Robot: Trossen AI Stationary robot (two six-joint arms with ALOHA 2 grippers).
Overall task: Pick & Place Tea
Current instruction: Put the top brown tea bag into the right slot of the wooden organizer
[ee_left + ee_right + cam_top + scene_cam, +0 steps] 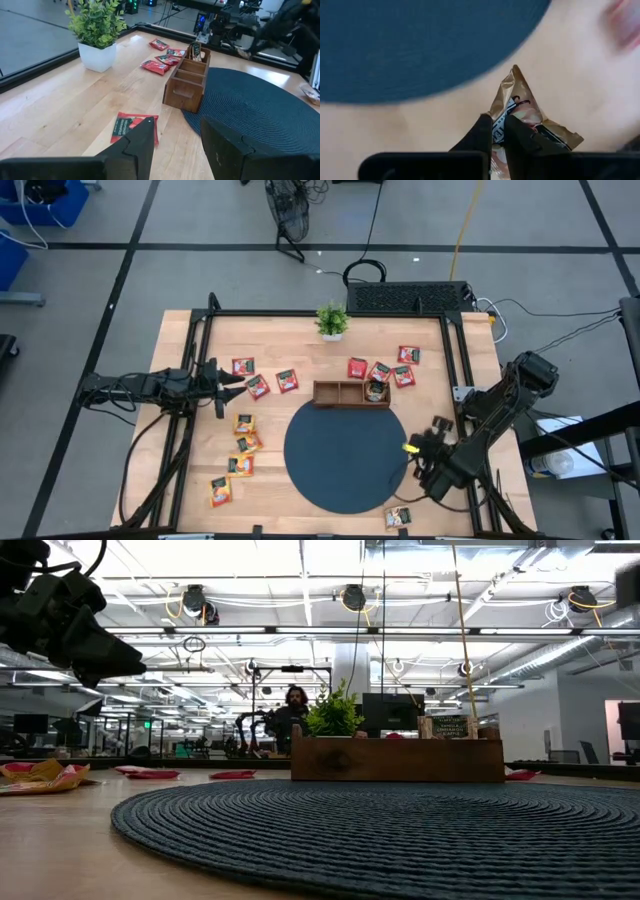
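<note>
1. Tea is the job: small flat sachets lie scattered over the counter (pixel 190 340), red ones on both sides of the wooden tray (pixel 351 394) and yellow-orange ones (pixel 243 423) in a loose column on the left arm's side of the dark round mat (pixel 345 455).
2. Largest on the counter is the mat, lying just in front of the three-compartment tray; one end compartment of the tray already holds a sachet standing on edge, and a small potted plant (pixel 331 321) stands behind it at the far edge.
3. Right claw (pixel 499 131) is at the mat's rim on its own side, fingers pinched together on a crumpled gold-tan sachet (pixel 517 107), which stands up between them just off the mat; the high view shows a spot of yellow at the same place.
4. Left claw (pixel 175 145) waits over the counter on the left, fingers apart and empty, pointing across a red sachet (pixel 134 127) toward the tray.
5. Step in hand, as I judge it: the grasp is made and the sachet is already lifted and on the move. The next move calls for carrying the sachet across the mat and releasing it over a tray compartment without letting the thin packet slip.
</note>
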